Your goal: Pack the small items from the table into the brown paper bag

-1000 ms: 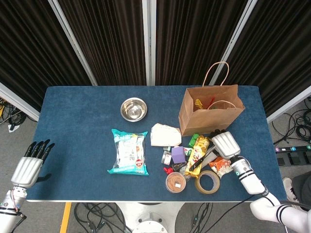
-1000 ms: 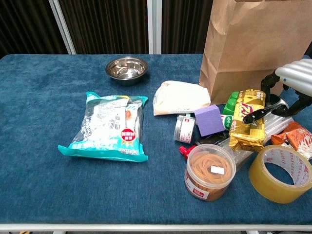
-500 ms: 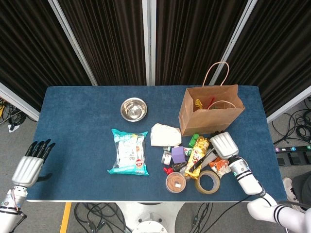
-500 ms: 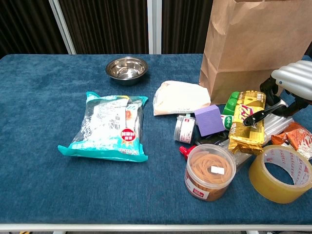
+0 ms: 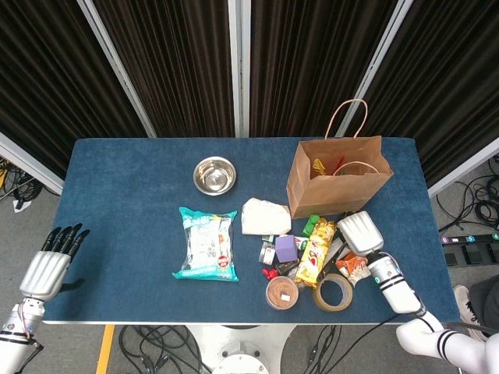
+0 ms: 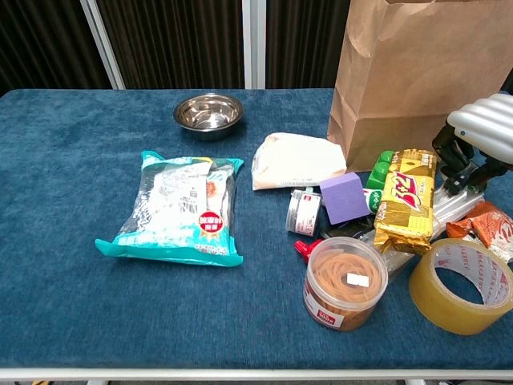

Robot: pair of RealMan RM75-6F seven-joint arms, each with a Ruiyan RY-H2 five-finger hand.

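**A:** Where are your hands?

**B:** My right hand (image 5: 359, 231) is over the clutter at the right end of the table (image 5: 125, 195), just beside the yellow snack pack (image 6: 406, 208). Fingers (image 6: 446, 152) curl down toward a clear packet (image 6: 453, 210). Can't tell whether they grip anything. My left hand (image 5: 49, 262) is off the table's left edge near the front corner, fingers straight and apart, holding nothing.

**A:** The bag?

**B:** Brown paper bag (image 5: 337, 181) stands upright toward the back right of the table, mouth open, some yellow and red stuff inside. Handles up.

**A:** What lies loose?

**B:** In front of the bag: green item (image 6: 383, 166), purple block (image 6: 345, 196), small tin (image 6: 303, 211), tub of rubber bands (image 6: 345, 281), roll of tape (image 6: 463, 284) near the front edge, orange wrapper (image 6: 490, 227) beside the tape, something red (image 6: 304, 248) touching the tub. The yellow snack pack lies between the purple block and my right hand.

**A:** Further left?

**B:** White pouch (image 5: 265, 216) just beside the bag's front left corner. Teal snack bag (image 5: 207, 243) mid-table, flat. Steel bowl (image 5: 214, 174) toward the back edge, well apart from the rest.
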